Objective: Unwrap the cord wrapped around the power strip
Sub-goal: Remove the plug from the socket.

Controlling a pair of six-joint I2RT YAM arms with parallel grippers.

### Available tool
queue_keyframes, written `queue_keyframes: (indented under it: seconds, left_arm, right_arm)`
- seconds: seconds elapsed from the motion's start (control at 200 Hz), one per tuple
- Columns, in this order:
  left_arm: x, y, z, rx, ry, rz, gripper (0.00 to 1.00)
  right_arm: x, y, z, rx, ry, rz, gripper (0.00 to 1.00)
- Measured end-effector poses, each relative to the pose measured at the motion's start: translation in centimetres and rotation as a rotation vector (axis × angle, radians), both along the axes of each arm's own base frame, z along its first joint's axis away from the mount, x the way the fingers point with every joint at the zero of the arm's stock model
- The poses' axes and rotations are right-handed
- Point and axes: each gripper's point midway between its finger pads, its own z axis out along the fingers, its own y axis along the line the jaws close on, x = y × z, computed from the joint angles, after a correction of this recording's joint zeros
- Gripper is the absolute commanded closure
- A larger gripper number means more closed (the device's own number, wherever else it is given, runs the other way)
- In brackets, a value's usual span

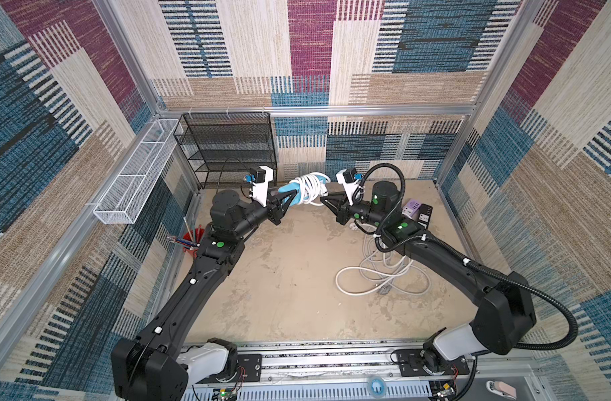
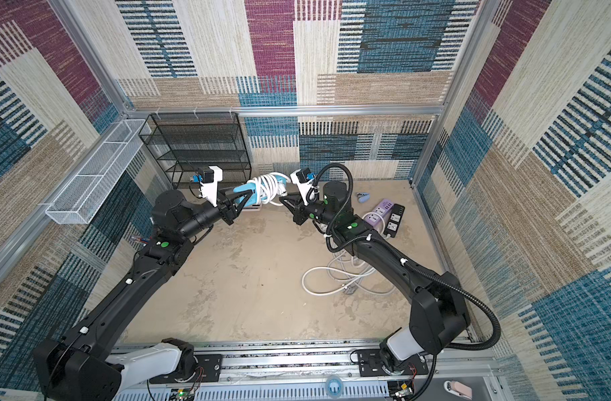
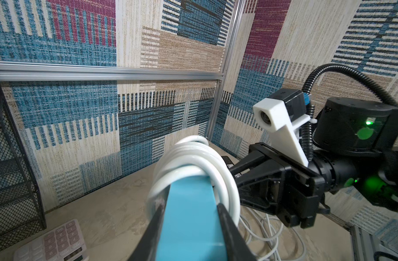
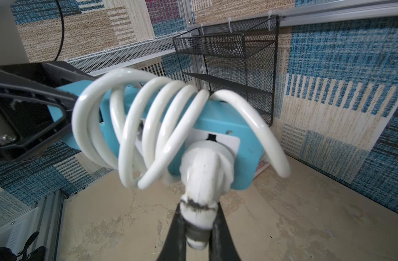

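A light-blue power strip [image 1: 291,191] hangs in the air near the back wall, and my left gripper [image 1: 289,200] is shut on one end of it. In the left wrist view the two black fingers clamp the blue body [image 3: 189,214] on both sides. A thick white cord [image 4: 134,117] winds round the strip in several coils. Its white plug [image 4: 204,171] sits in the socket at the strip's far end [image 4: 218,122]. My right gripper [image 4: 199,208] is shut on the rear of that plug. In both top views the coils [image 2: 267,187] lie between the two grippers.
A black mesh rack [image 1: 227,149] stands at the back left beside a white wire basket [image 1: 137,173] on the left wall. Loose white cable [image 1: 377,274] lies under my right arm. Purple [image 1: 413,208] and black [image 1: 426,215] strips lie at the right. A calculator [image 3: 55,241] lies below the strip.
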Motion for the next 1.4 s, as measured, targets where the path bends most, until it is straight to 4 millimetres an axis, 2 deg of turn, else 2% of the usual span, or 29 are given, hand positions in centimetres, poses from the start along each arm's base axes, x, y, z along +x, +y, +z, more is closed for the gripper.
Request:
queue_keyframes:
  seconds: [0.356,0.511,0.686,0.866,0.982,1.172,1.262,1.402]
  left_arm:
    - [0.1,-1.0,-1.0,0.007,0.004,0.018,1.00]
    - [0.4,-1.2,-1.4,0.005,0.004,0.047,1.00]
    - [1.3,-0.7,-1.8,0.003,0.003,0.102,1.00]
    - [1.3,-0.6,-1.7,-0.002,0.001,0.114,1.00]
    - [0.9,-0.8,-1.4,-0.004,-0.007,0.101,1.00]
    - [0.2,-1.5,-1.1,-0.006,-0.003,0.038,1.00]
    - [-0.1,-1.6,-0.9,-0.010,-0.002,0.007,1.00]
    - [0.8,-0.5,-1.3,-0.007,0.018,0.061,1.00]
  right_arm:
    - [0.1,-0.8,-0.6,-0.018,0.005,-0.057,1.00]
    - [0.0,0.1,-0.9,-0.026,0.006,-0.096,1.00]
    - [0.7,1.6,-1.9,-0.037,0.027,-0.174,1.00]
    - [0.8,1.6,-2.0,-0.037,0.031,-0.198,1.00]
    - [0.6,0.5,-1.4,-0.024,0.019,-0.175,1.00]
    - [-0.1,-2.5,-0.4,0.002,-0.003,-0.116,1.00]
    - [-0.5,-3.2,0.2,0.006,-0.020,-0.099,1.00]
    - [0.0,-4.1,0.6,0.009,-0.037,-0.138,1.00]
